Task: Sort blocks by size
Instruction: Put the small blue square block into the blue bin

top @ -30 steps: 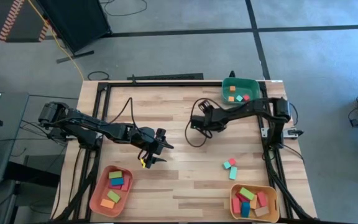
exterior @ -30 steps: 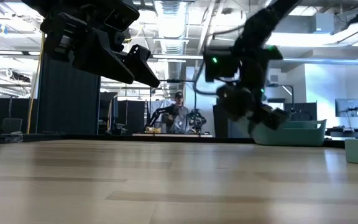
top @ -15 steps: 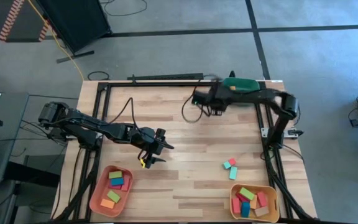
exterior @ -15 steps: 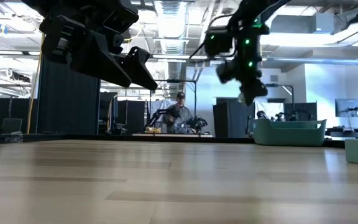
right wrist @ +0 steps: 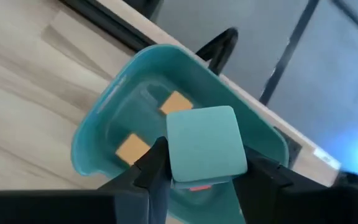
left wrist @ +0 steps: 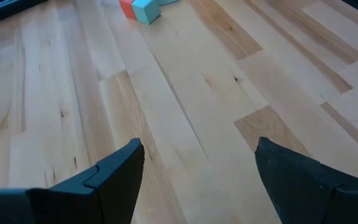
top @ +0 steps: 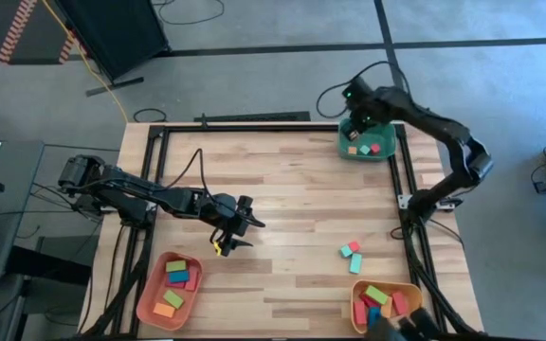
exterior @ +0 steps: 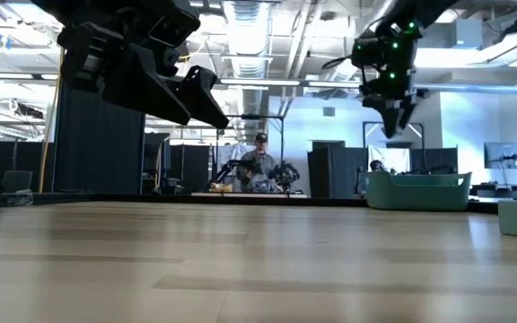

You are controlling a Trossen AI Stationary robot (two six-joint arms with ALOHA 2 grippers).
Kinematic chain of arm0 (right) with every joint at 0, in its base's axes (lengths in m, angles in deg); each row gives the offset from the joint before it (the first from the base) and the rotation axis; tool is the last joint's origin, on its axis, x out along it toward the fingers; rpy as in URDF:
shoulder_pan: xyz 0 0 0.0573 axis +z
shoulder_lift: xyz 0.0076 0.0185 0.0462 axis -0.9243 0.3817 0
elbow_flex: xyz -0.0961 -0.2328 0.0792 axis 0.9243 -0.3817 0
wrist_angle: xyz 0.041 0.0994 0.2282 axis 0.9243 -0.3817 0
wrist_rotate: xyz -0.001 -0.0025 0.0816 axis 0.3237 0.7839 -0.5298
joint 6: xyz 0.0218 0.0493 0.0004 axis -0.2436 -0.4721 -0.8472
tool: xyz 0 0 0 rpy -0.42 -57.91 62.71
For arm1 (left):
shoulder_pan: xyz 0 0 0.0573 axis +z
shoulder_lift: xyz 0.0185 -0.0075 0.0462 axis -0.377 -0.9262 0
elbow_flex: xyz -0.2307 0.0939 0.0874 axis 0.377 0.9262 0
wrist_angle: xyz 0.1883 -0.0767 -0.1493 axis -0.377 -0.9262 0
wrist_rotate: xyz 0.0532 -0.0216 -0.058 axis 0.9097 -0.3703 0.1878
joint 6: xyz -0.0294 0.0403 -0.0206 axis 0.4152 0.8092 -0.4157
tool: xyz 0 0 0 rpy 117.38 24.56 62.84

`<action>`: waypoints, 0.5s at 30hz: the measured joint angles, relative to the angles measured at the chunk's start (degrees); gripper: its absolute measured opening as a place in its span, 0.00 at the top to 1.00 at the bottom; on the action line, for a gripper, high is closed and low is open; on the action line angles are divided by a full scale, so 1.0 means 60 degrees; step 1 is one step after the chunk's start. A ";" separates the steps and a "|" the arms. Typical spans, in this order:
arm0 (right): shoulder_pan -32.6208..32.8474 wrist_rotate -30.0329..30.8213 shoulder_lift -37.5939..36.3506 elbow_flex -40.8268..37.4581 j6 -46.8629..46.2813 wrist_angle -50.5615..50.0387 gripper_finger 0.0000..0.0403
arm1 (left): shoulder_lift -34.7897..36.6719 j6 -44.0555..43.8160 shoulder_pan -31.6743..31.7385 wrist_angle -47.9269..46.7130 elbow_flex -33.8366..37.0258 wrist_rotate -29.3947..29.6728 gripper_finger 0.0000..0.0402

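Right gripper (right wrist: pixel 197 177): over the green tray (top: pixel 380 130) at the bench's 1 o'clock corner, raised above it in the low view; fingers closed on a teal cube (right wrist: pixel 205 144), which sits between them above the tray's inside.
Green tray contents: two orange blocks (right wrist: pixel 133 148) on the tray floor in the right wrist view; the high view shows an orange, a green and a red block there.
Left gripper (left wrist: pixel 197 177): above the bench (top: pixel 282 180) at about 8 o'clock from the middle, raised off the wood; fingers spread wide, nothing between them, bare planks below.
Loose blocks: a small cluster of a red and two teal blocks (top: pixel 351 253) on the bench at 4 o'clock, well apart from both grippers; the left wrist view shows a teal cube and a red block touching, well ahead of the fingers.
Salmon tray (top: pixel 150 299): at the 7 o'clock corner, at the near edge, holding green, blue, pink, red and orange blocks.
Yellow tray (top: pixel 356 303): at the 5 o'clock corner, at the near edge, crowded with green, red, pink, orange and teal blocks.
Open room: the middle of the bench and its whole 11 o'clock quarter are bare wood; a dark frame runs along the far and side edges.
Beyond the bench: a person (exterior: pixel 258 161) far off in the room.
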 joint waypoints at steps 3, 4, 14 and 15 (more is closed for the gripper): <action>-0.0291 -0.0236 0.0290 0.0000 -0.0033 -0.0028 0.57 | 0.0000 -0.0076 -0.0002 -0.0019 0.0000 0.0000 0.27; -0.0379 -0.0313 0.0413 -0.0002 -0.0032 -0.0068 0.57 | 0.0000 -0.0108 -0.0001 -0.0027 0.0000 -0.0022 0.27; -0.0609 -0.0676 0.1622 -0.0539 -0.0027 -0.0040 0.57 | 0.0000 -0.0125 -0.0004 -0.0277 -0.0004 -0.0065 0.27; -0.0631 -0.0692 0.1691 -0.0600 -0.0027 -0.0039 0.57 | 0.0000 -0.0126 0.0000 -0.0283 -0.0004 -0.0066 0.27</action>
